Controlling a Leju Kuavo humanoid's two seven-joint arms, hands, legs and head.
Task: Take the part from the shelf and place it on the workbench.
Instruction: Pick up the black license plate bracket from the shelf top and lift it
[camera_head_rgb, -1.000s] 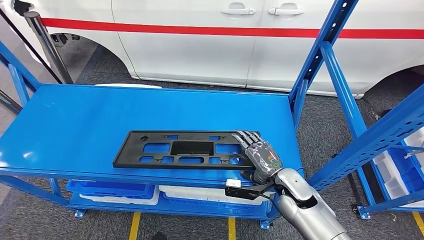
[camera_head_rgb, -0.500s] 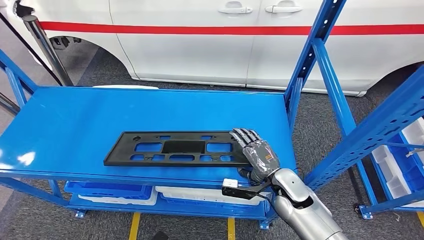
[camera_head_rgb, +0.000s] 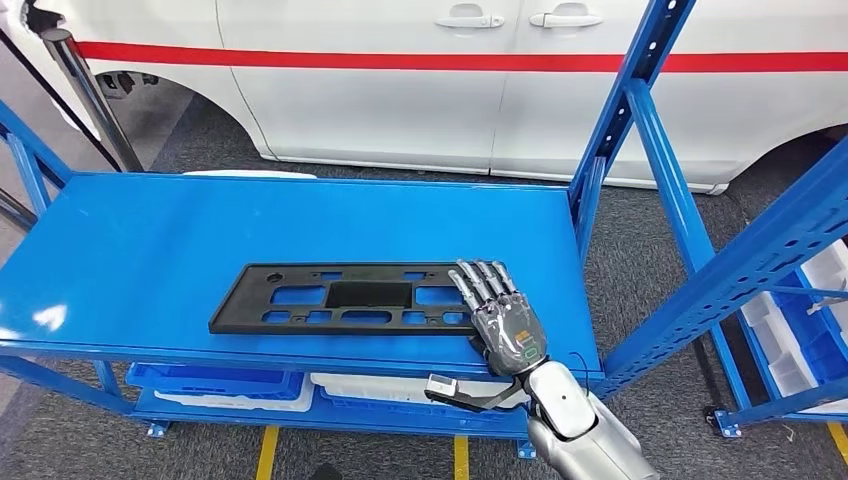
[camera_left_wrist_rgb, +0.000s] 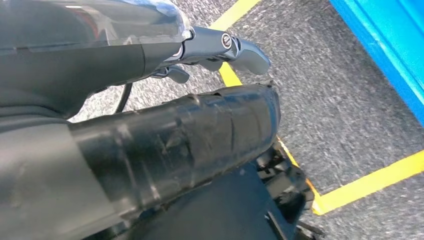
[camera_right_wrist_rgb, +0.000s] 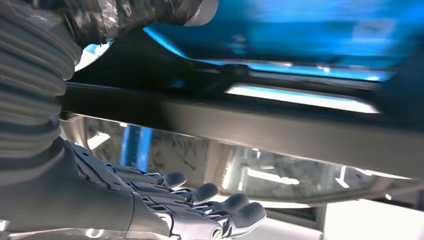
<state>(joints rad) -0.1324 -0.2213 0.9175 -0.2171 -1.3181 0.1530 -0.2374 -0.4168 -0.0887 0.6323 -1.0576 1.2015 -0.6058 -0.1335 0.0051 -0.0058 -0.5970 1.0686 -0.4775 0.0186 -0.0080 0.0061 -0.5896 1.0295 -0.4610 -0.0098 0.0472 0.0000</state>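
The black perforated panel lies flat on the blue surface, so placing is still to come, and the right robot hand, fingers extended flat over its end and grasping nothing, is to close on that end.

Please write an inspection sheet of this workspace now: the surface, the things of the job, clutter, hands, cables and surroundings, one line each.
Surface: blue shelf, top bare except for the part.
Job's things: black part, a flat panel with cutouts, lying flat near the front edge.
Clutter: nothing seen on the top; blue and white trays on the lower level.
Hands: right hand with fingers extended flat over the part's right end; left hand hangs over the floor, grip unclear.
Cables: a thin dark one by the right hand, a black one by the left hand.
Surroundings: white car with a red stripe, blue shelf posts, grey carpet with yellow lines.
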